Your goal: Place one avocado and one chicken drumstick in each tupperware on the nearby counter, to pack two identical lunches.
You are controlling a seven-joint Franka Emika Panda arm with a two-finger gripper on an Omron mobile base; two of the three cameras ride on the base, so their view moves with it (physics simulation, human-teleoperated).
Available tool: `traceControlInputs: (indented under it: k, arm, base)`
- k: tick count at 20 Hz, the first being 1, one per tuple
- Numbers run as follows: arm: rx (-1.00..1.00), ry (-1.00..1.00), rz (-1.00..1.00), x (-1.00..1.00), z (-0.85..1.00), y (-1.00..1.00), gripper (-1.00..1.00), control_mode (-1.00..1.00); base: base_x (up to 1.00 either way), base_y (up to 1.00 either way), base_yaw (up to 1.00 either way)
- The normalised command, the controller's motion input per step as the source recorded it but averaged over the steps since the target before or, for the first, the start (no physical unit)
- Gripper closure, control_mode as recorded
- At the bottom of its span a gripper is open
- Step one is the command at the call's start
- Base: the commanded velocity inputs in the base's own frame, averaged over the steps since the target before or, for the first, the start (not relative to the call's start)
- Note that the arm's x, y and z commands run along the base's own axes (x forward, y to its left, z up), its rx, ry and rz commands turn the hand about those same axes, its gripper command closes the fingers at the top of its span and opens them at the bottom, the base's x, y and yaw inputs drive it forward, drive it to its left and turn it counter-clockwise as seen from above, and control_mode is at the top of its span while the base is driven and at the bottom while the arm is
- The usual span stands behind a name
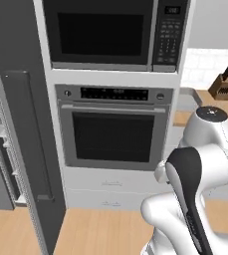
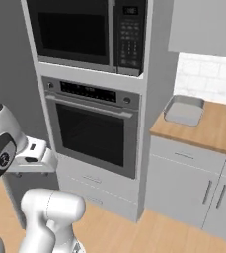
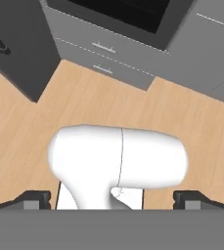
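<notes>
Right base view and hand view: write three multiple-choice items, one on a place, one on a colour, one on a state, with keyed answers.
1. Where is the tupperware?
A. on the floor
B. on the counter beside the oven column
C. inside the oven

2. What colour is the knife block?
A. brown
B. white
C. green

3. How is the gripper?
A. shut on an avocado
B. shut on nothing
C. open, holding nothing

Answers: B, it rests at the counter's left end; A, brown wood against white tiles; C, its fingertips stand far apart with the robot's own white arm and base beyond.
</notes>
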Motion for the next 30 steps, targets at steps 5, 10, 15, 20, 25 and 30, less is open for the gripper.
traceControlInputs:
  k: [5,10,15,20,25,30]
  arm:
    - [0.00,0.00,0.00,0.00,0.00,0.00,-1.00,1.00]
    - [0.00,0.00,0.00,0.00,0.00,0.00,-1.00,1.00]
    - [0.00,0.00,0.00,0.00,0.00,0.00,-1.00,1.00]
    - [0.00,0.00,0.00,0.00,0.00,0.00,-1.00,1.00]
    - [0.00,0.00,0.00,0.00,0.00,0.00,-1.00,1.00]
    - [0.00,0.00,0.00,0.00,0.00,0.00,-1.00,1.00]
  base:
    - [-0.72,1.00,0.25]
    - [-0.55,1.00,0.33]
    - [-0.16,1.00,0.36]
    - [0.05,1.00,0.33]
    - [0.62,1.00,0.22]
    - [0.97,0.94,-0.04]
